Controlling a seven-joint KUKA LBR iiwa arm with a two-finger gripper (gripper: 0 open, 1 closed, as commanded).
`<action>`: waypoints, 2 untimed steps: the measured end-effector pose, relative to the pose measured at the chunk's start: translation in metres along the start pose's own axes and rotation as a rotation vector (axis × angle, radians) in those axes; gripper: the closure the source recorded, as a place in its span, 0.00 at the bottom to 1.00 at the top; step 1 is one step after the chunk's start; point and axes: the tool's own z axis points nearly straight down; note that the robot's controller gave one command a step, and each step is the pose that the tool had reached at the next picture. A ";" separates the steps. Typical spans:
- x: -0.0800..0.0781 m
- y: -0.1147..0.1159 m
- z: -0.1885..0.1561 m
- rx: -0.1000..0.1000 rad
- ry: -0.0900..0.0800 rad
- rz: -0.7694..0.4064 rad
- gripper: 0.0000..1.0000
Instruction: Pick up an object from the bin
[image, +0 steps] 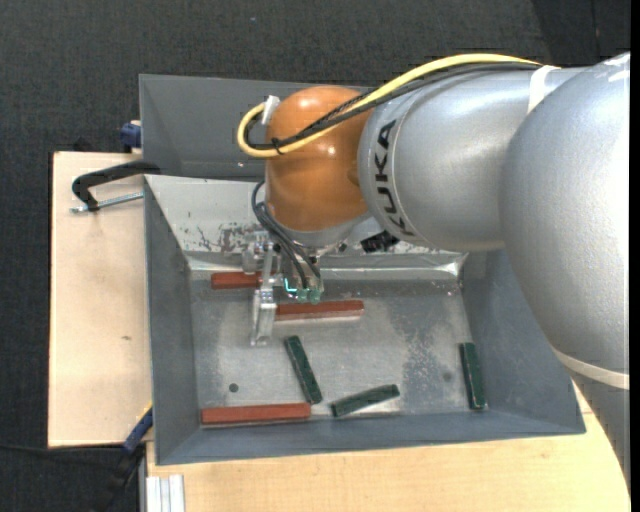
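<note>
Your gripper (272, 303) sits low at centre frame, at the left end of a red-brown bar (325, 311); how wide it stands, I can't tell. Careful: catch only that end and the bar could pivot or slip out as you lift.

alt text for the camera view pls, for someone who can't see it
A silver robot arm reaches into a grey metal bin, its gripper low at the left end of a red-brown bar mid-bin. Two more red-brown bars and three dark green bars lie scattered around it.
</note>
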 end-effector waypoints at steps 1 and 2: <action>-0.002 -0.001 -0.005 -0.002 -0.008 0.002 0.00; -0.010 -0.055 0.018 -0.003 -0.009 0.028 0.00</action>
